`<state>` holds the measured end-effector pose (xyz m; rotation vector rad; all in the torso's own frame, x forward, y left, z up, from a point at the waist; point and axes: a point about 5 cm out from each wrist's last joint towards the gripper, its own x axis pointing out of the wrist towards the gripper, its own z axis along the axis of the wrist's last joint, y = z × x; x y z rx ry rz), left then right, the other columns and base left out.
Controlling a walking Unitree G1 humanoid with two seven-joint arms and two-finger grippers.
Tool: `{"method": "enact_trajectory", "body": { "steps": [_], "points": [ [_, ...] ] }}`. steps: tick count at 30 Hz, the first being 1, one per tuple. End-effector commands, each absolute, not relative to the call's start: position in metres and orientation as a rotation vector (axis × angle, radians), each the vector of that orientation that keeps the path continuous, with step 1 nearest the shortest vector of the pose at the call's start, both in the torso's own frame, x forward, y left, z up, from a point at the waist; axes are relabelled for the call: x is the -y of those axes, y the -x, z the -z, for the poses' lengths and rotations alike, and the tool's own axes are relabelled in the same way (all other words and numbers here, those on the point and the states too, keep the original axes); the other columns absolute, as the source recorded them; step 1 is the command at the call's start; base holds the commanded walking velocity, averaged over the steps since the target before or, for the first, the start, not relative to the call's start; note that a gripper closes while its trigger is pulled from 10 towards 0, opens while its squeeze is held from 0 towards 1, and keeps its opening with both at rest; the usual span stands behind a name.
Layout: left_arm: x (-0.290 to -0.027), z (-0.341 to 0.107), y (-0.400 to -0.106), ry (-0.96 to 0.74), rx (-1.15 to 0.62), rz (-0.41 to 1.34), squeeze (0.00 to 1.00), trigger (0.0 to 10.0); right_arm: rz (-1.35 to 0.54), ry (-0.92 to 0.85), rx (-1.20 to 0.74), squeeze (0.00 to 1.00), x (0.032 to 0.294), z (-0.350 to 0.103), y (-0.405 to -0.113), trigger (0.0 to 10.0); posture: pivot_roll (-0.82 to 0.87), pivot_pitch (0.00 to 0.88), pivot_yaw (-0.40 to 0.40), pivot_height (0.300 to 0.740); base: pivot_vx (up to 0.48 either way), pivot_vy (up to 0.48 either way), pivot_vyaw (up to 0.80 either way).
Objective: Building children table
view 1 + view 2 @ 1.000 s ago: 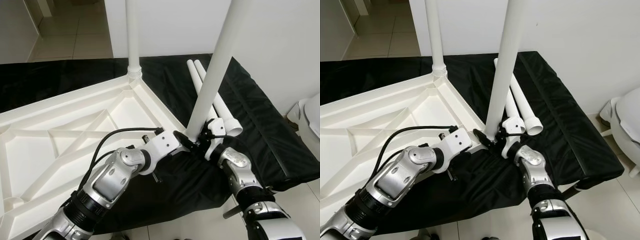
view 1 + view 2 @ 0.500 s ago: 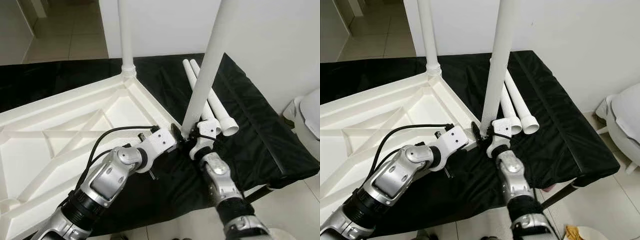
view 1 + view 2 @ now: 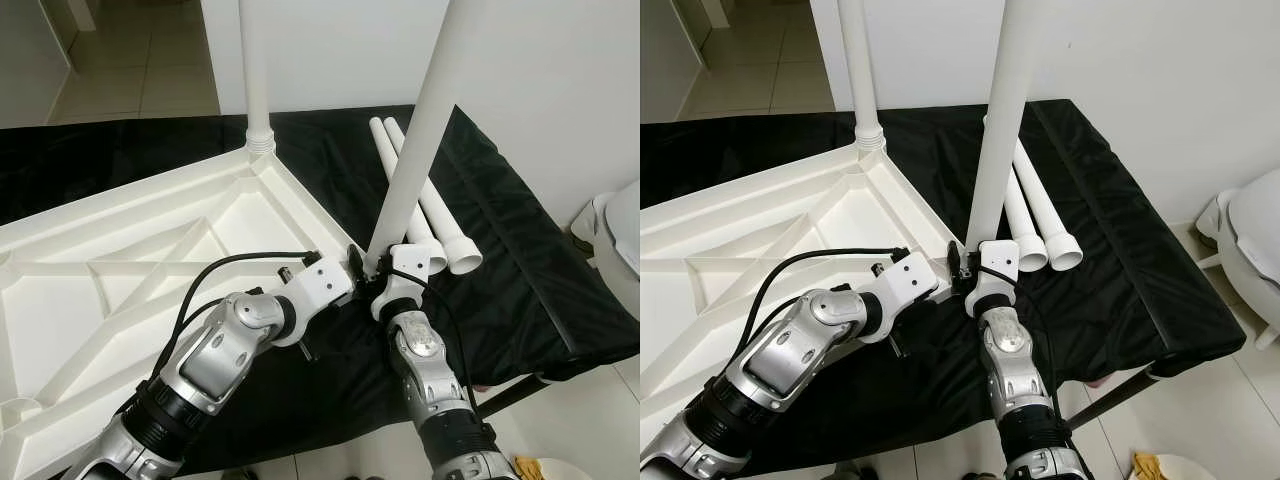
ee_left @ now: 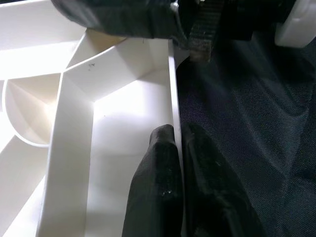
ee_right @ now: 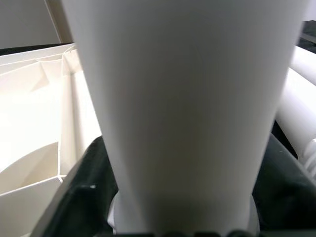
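Lying upside down on a black cloth [image 3: 520, 260], the white tabletop [image 3: 120, 290] shows its ribbed underside, and its near corner is where both arms meet. The left gripper [image 4: 177, 136] pinches the tabletop's thin side rim at that corner, one finger inside the rim and one outside against the cloth. The right gripper [image 3: 375, 272] is closed around the base of a white leg [image 3: 420, 130] that stands slightly tilted at the same corner. A second leg [image 3: 255, 70] stands upright in the far corner socket. Two loose legs [image 3: 440, 215] lie side by side on the cloth just beyond the gripped leg. Past the tabletop's corner edge the cloth lies bare out to its own edge.
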<state>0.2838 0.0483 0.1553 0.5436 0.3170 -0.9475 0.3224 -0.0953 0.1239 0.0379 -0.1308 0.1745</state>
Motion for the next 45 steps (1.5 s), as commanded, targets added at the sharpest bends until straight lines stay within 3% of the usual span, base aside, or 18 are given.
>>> {"method": "enact_trajectory", "body": {
  "steps": [1,13,14,25,34,35,36,38,40,42,43,45],
  "points": [
    [-0.036,-0.167,-0.278,-0.553,-0.241,1.007,0.0,10.0,-0.179,-0.058,0.049,1.0,0.095,-0.107,-0.318,10.0,-0.01,0.109,0.001,0.74,0.0,0.0,0.0],
    [-0.035,-0.168,-0.277,-0.554,-0.235,1.012,0.0,10.0,-0.382,0.002,0.126,1.0,0.121,-0.123,-0.325,10.0,-0.01,0.097,-0.007,0.74,0.0,0.0,0.0],
    [-0.035,-0.167,-0.277,-0.555,-0.236,1.013,0.0,10.0,-0.441,0.024,0.133,0.0,0.123,-0.125,-0.324,10.0,-0.01,0.093,-0.007,0.74,0.0,0.0,0.0],
    [-0.034,-0.167,-0.277,-0.563,-0.233,1.018,0.0,10.0,-0.674,0.084,0.138,0.0,0.138,-0.126,-0.327,10.0,-0.01,0.076,-0.004,0.74,0.0,0.0,0.0],
    [-0.034,-0.167,-0.277,-0.566,-0.23,1.021,0.0,10.0,-0.754,0.125,0.096,0.0,0.149,-0.122,-0.333,10.0,0.0,0.066,-0.001,0.74,0.0,0.0,0.0],
    [-0.034,-0.167,-0.278,-0.568,-0.23,1.021,0.0,10.0,-0.757,0.137,0.081,0.0,0.152,-0.121,-0.334,9.2,0.0,0.066,-0.001,0.74,0.0,0.0,0.0],
    [-0.034,-0.167,-0.277,-0.569,-0.23,1.022,0.0,10.0,-0.758,0.138,0.074,0.0,0.154,-0.12,-0.336,4.3,0.0,0.066,-0.001,0.74,0.0,0.0,0.0],
    [-0.034,-0.168,-0.277,-0.57,-0.23,1.022,0.0,10.0,-0.756,0.144,0.066,0.0,0.156,-0.119,-0.337,3.7,0.0,0.066,-0.001,0.74,0.0,0.0,0.0],
    [-0.034,-0.167,-0.277,-0.57,-0.231,1.022,0.0,10.0,-0.757,0.143,0.057,0.0,0.158,-0.118,-0.337,1.1,0.0,0.066,0.0,0.74,0.0,0.0,0.0],
    [-0.034,-0.167,-0.277,-0.57,-0.231,1.022,0.0,10.0,-0.759,0.143,0.056,0.0,0.158,-0.117,-0.337,1.1,0.0,0.066,0.0,0.74,0.0,0.0,0.0],
    [-0.034,-0.167,-0.277,-0.57,-0.232,1.023,0.0,10.0,-0.761,0.139,0.057,0.0,0.159,-0.117,-0.337,0.0,0.0,0.068,0.0,0.74,0.0,0.0,0.0],
    [-0.034,-0.167,-0.277,-0.569,-0.232,1.023,0.0,10.0,-0.764,0.136,0.059,0.0,0.159,-0.116,-0.337,0.0,0.0,0.069,0.0,0.74,0.0,0.0,0.0]
  ]
}}
